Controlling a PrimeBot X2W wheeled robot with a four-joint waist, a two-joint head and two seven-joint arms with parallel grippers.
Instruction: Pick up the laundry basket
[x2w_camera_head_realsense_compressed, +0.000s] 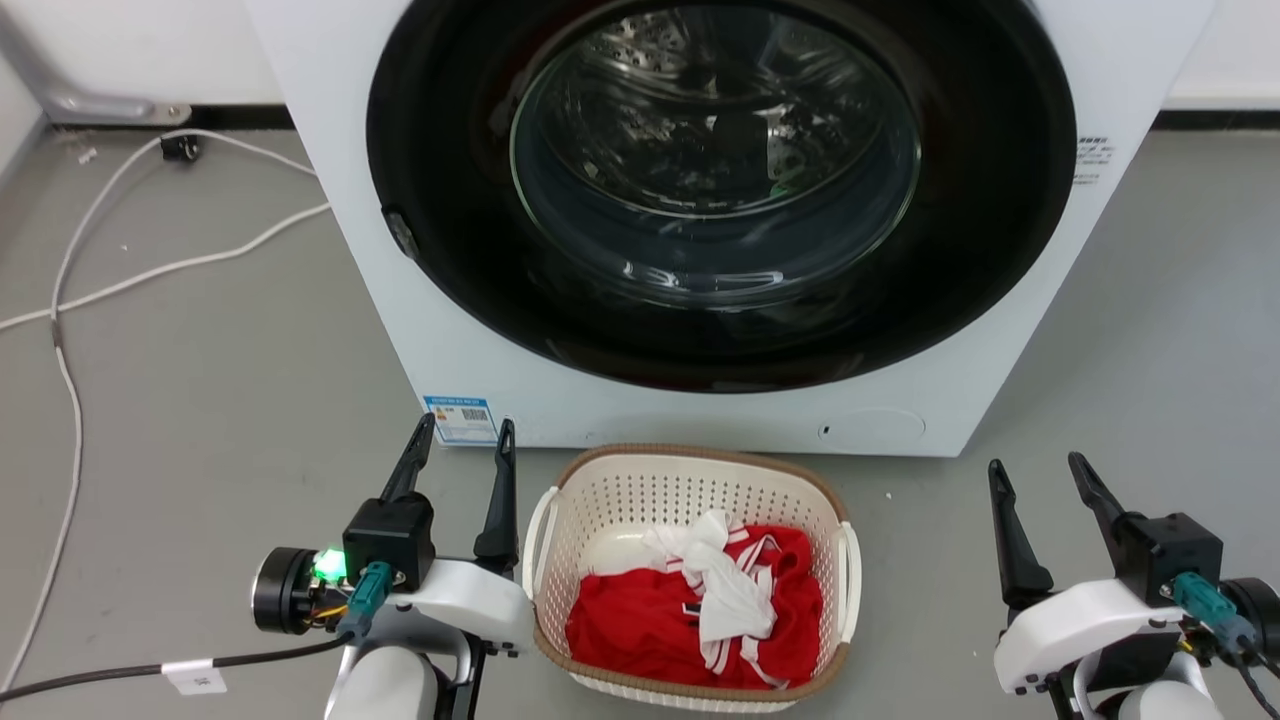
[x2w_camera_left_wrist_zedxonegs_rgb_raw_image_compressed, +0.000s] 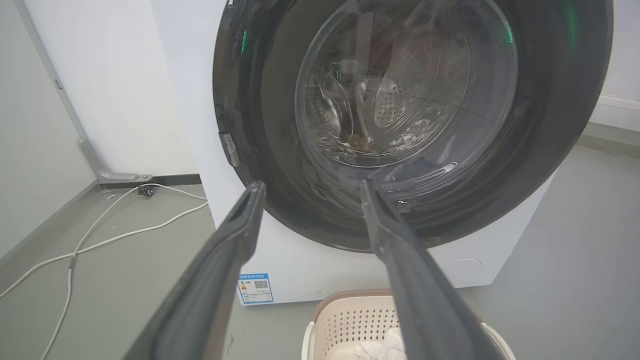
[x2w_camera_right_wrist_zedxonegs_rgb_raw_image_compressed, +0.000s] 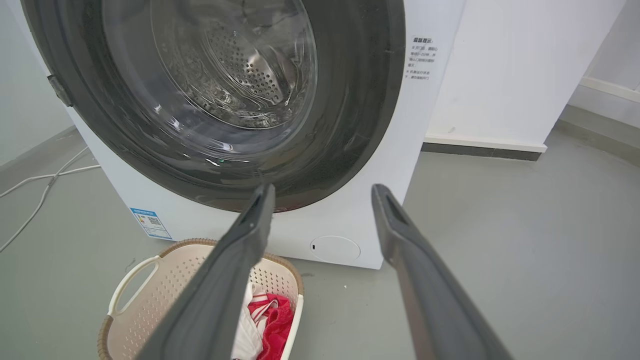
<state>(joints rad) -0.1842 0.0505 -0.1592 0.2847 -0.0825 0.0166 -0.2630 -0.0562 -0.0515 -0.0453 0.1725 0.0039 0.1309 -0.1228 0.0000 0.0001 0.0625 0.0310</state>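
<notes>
Both arms sit low at the near edge of the head view. Just left of the laundry basket, the left gripper has its fingers spread apart and empty. Farther off to the basket's right, the right gripper is likewise spread and empty. The basket stands on the grey floor directly before the washer, holding a red garment and a white cloth.

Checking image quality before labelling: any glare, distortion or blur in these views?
Head view: sharp, even light, reflections streak the washer door glass. Left wrist view: wide-angle curving, fingers of the left gripper soft up close. Right wrist view: same curving, laundry basket clear.
</notes>
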